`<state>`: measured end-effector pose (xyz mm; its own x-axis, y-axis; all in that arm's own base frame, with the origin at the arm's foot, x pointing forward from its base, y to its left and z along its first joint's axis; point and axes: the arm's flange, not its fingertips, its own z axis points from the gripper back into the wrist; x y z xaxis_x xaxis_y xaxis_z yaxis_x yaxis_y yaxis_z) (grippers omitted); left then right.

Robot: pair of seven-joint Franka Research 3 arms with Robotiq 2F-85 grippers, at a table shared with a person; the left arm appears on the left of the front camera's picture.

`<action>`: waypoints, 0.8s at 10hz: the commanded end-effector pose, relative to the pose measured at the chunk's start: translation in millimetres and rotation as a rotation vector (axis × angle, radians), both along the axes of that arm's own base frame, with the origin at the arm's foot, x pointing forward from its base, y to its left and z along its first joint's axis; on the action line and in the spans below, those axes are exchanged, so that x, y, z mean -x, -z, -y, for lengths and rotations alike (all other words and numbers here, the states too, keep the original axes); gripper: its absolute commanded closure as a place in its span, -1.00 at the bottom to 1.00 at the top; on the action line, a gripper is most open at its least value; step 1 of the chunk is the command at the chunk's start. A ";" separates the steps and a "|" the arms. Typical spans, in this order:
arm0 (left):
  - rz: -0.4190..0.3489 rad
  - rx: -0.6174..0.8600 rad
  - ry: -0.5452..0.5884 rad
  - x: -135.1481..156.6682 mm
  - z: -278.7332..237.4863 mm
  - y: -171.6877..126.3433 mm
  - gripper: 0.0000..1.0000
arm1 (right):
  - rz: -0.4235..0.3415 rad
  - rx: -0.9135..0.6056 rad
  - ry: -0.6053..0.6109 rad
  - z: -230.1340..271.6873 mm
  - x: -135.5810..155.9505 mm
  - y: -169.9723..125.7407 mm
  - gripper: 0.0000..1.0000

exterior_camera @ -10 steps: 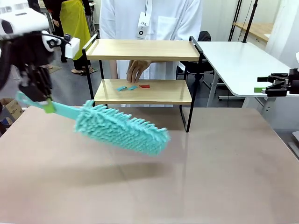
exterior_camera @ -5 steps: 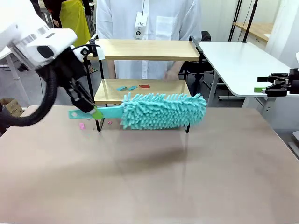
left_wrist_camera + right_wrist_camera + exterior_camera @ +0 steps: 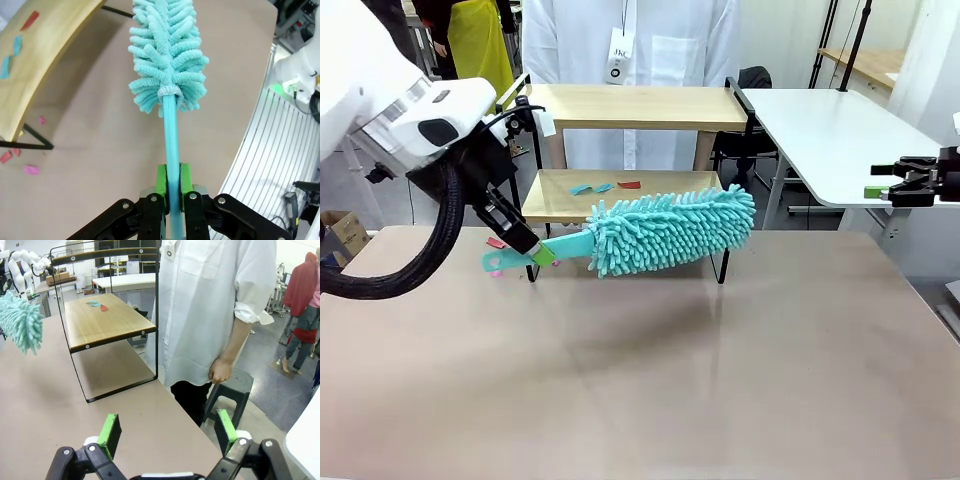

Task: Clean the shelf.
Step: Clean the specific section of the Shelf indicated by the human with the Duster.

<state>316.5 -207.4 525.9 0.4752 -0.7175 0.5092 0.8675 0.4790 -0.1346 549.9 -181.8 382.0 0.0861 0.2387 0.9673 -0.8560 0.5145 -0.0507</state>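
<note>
The shelf (image 3: 630,106) stands at the table's far edge, with two wooden boards in a black frame. Teal and red paper scraps (image 3: 604,186) lie on its lower board (image 3: 45,60). My left gripper (image 3: 542,255) is shut on the handle of a fluffy teal duster (image 3: 670,230), whose head hangs just in front of the lower board's right half. In the left wrist view the handle (image 3: 172,145) runs straight up from my gripper (image 3: 171,182) to the duster head (image 3: 167,55). My right gripper (image 3: 167,432) is open and holds nothing, off the table's right side (image 3: 880,178).
Pink and red scraps (image 3: 30,170) lie on the table by the shelf's left leg (image 3: 497,243). A person in a white shirt (image 3: 215,305) stands right behind the shelf. A white table (image 3: 830,130) sits at the back right.
The left arm has swung the duster from low on the left up to the front of the shelf's lower board. The person's hand has left that board. Pink scraps now lie on the table.
</note>
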 end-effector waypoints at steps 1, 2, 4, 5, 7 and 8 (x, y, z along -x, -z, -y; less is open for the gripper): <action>0.030 -0.005 -0.074 9.8 -8.5 -5.4 0.74 | -0.005 0.007 0.002 -1.0 -0.7 -3.5 -1.00; 0.033 -0.017 -0.103 6.3 -6.1 -9.2 0.74 | -0.005 0.007 0.002 -1.0 -0.7 -3.5 -1.00; 0.035 -0.024 -0.179 -0.1 4.1 -12.1 0.74 | -0.005 0.007 0.002 -1.0 -0.7 -3.5 -1.00; 0.018 0.013 -0.228 -4.1 11.7 -14.5 0.74 | -0.005 0.007 0.002 -1.0 -0.7 -3.5 -1.00; 0.007 0.043 -0.308 -9.4 31.0 -17.3 0.74 | -0.005 0.007 0.002 -1.0 -0.7 -3.5 -1.00; 0.012 0.037 -0.362 -13.3 44.6 -23.0 0.74 | -0.005 0.007 0.002 -1.0 -0.7 -3.5 -1.00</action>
<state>325.8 -236.0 541.2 0.6640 -0.5260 0.5315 0.6879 0.7083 -0.1585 549.9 -181.8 382.0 0.0862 0.2387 0.9673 -0.8560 0.5145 -0.0507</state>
